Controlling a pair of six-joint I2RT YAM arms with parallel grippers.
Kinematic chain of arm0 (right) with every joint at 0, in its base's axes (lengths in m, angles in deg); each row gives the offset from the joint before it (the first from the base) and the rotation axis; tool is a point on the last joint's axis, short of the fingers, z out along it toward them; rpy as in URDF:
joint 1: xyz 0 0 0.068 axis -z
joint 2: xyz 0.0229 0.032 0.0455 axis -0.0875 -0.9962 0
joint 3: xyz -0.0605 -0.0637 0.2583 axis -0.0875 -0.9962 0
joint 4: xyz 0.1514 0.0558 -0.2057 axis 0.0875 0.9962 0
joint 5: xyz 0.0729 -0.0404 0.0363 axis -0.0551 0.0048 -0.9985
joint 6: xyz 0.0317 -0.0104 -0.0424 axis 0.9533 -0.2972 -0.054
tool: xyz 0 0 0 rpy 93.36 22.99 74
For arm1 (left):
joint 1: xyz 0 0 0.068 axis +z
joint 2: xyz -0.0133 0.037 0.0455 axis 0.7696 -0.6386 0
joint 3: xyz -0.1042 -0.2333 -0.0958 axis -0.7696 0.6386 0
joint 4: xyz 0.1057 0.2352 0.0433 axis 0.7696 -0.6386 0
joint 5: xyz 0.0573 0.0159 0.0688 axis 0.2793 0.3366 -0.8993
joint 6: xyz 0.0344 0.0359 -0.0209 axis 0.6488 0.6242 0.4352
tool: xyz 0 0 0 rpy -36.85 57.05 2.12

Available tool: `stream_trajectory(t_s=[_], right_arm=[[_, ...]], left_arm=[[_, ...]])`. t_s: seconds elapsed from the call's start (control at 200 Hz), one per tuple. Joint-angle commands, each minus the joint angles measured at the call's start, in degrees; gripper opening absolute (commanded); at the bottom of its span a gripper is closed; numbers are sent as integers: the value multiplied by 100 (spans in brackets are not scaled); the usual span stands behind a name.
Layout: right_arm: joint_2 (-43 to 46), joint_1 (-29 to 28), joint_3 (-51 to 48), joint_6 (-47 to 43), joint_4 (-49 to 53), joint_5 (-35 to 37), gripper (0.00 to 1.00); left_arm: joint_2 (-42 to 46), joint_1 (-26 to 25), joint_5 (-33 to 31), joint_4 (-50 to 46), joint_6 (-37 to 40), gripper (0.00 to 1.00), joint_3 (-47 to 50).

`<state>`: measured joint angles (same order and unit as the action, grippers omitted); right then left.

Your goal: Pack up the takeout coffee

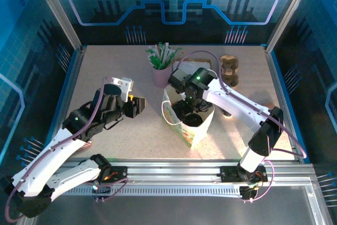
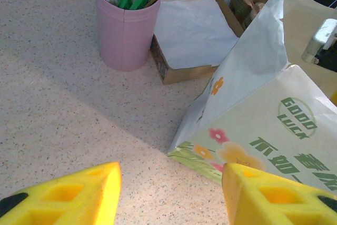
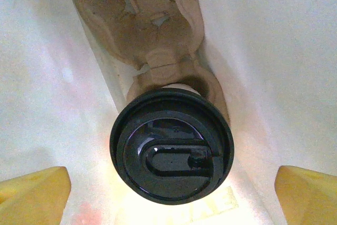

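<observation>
Inside the white paper bag, the takeout coffee's black lid faces up. A sliver of white cup shows behind it, seated in a brown moulded carrier. My right gripper is open, with its yellow fingertips wide on either side of the lid and not touching it. From above, the right gripper reaches down into the bag. My left gripper is open over bare table with nothing between its fingers. It sits just left of the bag's flowered lower corner.
A pink cup of green-and-white sachets stands behind the bag, next to a brown box of white napkins. A stack of brown cardboard carriers is at the back right. Metal posts and blue walls ring the table.
</observation>
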<state>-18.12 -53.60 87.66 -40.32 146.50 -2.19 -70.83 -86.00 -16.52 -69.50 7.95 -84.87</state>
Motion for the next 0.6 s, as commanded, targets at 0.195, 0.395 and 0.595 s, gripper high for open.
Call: stream_trajectory(t_s=[0.195,0.395,0.595], right_arm=[[71,-3,347,-50,373,124,100],[79,-14,436,-52,469,183,100],[115,-10,458,-44,521,223,100]], left_arm=[[-19,51,-76,-57,133,54,31],[-19,48,-77,-65,133,54,31],[-19,45,-77,-66,133,54,31]])
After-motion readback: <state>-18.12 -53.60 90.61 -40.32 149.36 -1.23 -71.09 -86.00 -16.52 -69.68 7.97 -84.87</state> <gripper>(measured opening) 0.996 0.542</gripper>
